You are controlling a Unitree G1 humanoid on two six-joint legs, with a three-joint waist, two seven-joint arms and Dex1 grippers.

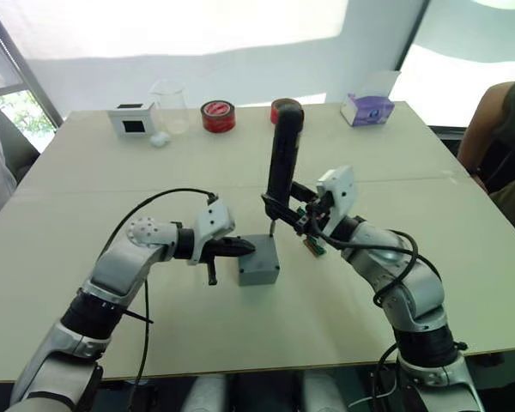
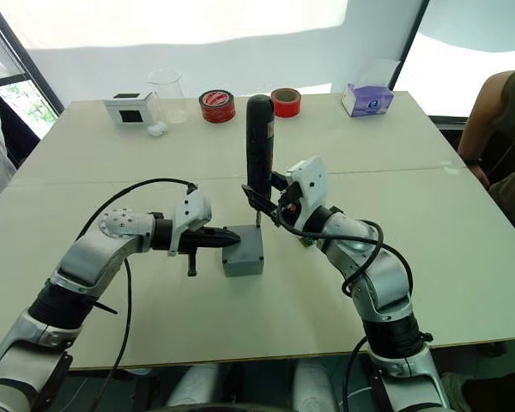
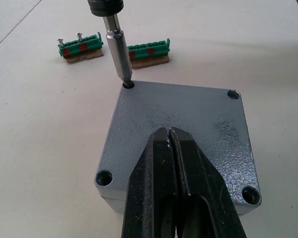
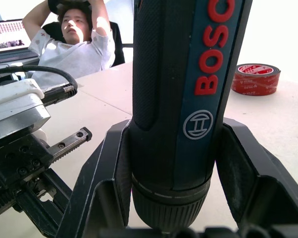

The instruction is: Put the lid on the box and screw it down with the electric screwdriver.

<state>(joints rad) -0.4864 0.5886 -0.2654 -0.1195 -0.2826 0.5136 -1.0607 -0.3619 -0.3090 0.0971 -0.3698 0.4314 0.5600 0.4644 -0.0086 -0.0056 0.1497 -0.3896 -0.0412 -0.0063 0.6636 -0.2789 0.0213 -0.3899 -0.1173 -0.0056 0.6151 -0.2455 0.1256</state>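
Holding electric screwdriver (image 4: 181,99) (BOSCH): right gripper (image 4: 174,163) | left gripper (image 3: 176,188) closed, on lid (image 3: 188,109)

The left arm reaches in from the left with its elbow bent, and the left gripper (image 1: 240,248) lies almost level with its two black fingers (image 3: 188,188) pressed together, their tips resting on the lid (image 3: 188,119). The right arm comes in from the right, bent at the elbow, with the wrist raised. The right gripper (image 1: 279,206) is clamped around the lower body of the electric screwdriver (image 1: 284,154), which it holds upright.
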